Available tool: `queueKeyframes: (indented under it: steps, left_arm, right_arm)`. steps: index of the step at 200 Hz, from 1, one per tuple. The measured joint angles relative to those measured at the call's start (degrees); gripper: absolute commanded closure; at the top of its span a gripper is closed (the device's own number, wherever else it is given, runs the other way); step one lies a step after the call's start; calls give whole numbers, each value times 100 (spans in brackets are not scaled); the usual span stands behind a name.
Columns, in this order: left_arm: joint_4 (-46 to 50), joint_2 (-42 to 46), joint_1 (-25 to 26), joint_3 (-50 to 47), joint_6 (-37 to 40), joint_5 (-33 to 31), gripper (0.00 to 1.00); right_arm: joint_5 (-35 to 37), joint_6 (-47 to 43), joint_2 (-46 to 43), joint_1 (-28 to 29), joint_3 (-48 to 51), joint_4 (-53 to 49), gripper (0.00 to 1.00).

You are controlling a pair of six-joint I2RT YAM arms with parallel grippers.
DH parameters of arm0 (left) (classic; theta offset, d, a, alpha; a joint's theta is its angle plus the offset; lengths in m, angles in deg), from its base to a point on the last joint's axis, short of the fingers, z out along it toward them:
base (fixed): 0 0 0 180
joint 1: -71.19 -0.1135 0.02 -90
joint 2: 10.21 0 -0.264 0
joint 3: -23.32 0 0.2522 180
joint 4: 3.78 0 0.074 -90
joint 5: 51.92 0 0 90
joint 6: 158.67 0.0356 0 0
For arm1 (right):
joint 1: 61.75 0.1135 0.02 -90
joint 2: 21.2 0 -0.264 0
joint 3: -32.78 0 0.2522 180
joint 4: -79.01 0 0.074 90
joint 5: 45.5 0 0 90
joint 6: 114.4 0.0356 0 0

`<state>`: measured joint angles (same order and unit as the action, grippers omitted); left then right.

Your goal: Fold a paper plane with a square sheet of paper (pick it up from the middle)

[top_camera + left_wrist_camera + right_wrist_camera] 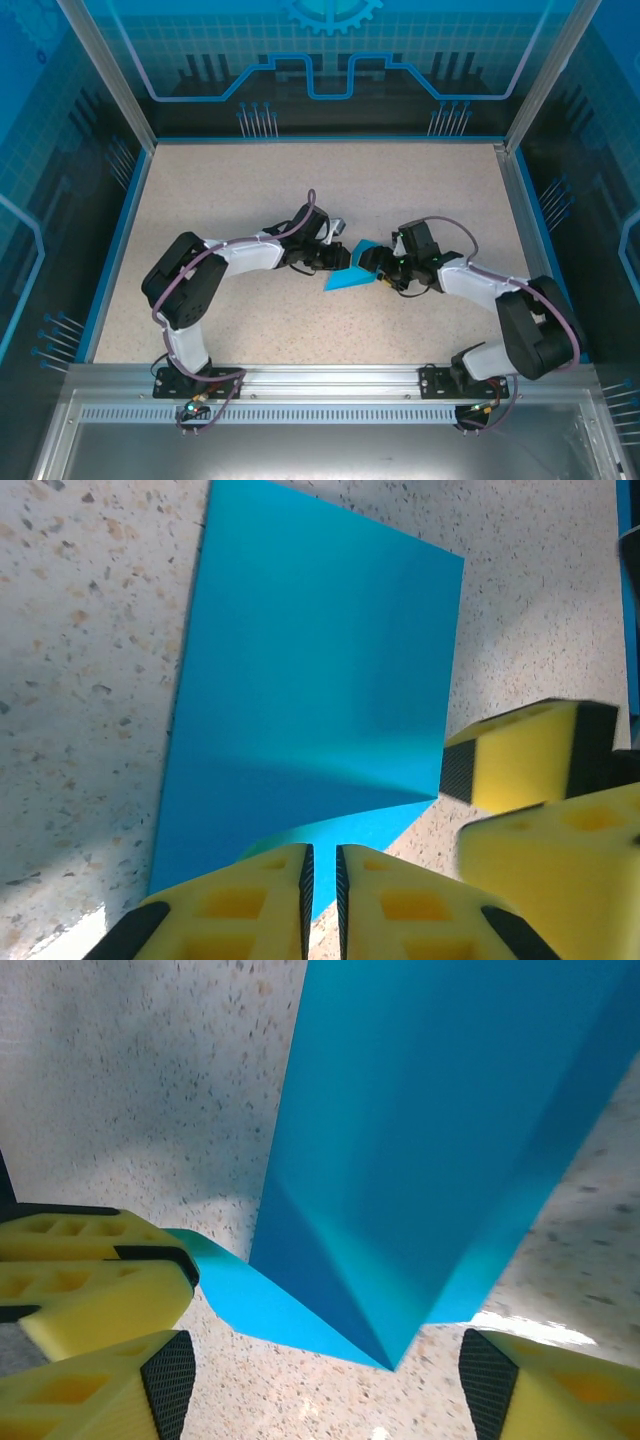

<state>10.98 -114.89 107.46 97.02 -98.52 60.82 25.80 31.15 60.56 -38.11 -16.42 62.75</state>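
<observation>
We see both arms reaching in to meet at the middle of the speckled table (250, 180), the left arm from the left and the right arm from the right. The sheet of paper (350, 277) lies between the two grippers. From above it is a turquoise-blue shape whose point aims toward the near left.

In the left wrist view the sheet of paper (310, 680) spreads away from the camera over the table. A darker band crosses it where a fold lifts one part above another. The left gripper (322, 880) has its two yellow fingers (240, 905) drawn almost together, with only a thin slit between the black pads. The near edge of the paper runs in between them, so we take it as pinched there. In the right wrist view the same left gripper (170, 1258) sits at the left with a paper corner tucked into its fingertips.

The right gripper (327, 1380) stands wide apart. One finger (150, 1390) is on the left and the other on the right of the raised paper (420, 1130), and neither pad touches it. The sheet rises here in a sharp crease that comes down to a point just above the table between those fingers. In the left wrist view the right gripper (462, 815) sits just beside the sheet's right corner, parted and holding nothing. From above, the left gripper (338, 260) and right gripper (380, 265) are close on either side of the paper.
</observation>
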Motion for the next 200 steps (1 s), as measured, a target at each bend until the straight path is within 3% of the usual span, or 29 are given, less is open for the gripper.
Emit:
queueKeyframes:
  steps: [130, 200]
  left_arm:
    - [-223, -199, -173, -9, -20, -151, 86]
    - [-297, -415, -195, -9, -20, -144, 86]
  right_arm:
    - [-195, 293, 730, 236, 175, 1488, 70]
    - [-173, 588, 789, 302, 177, 1550, 69]
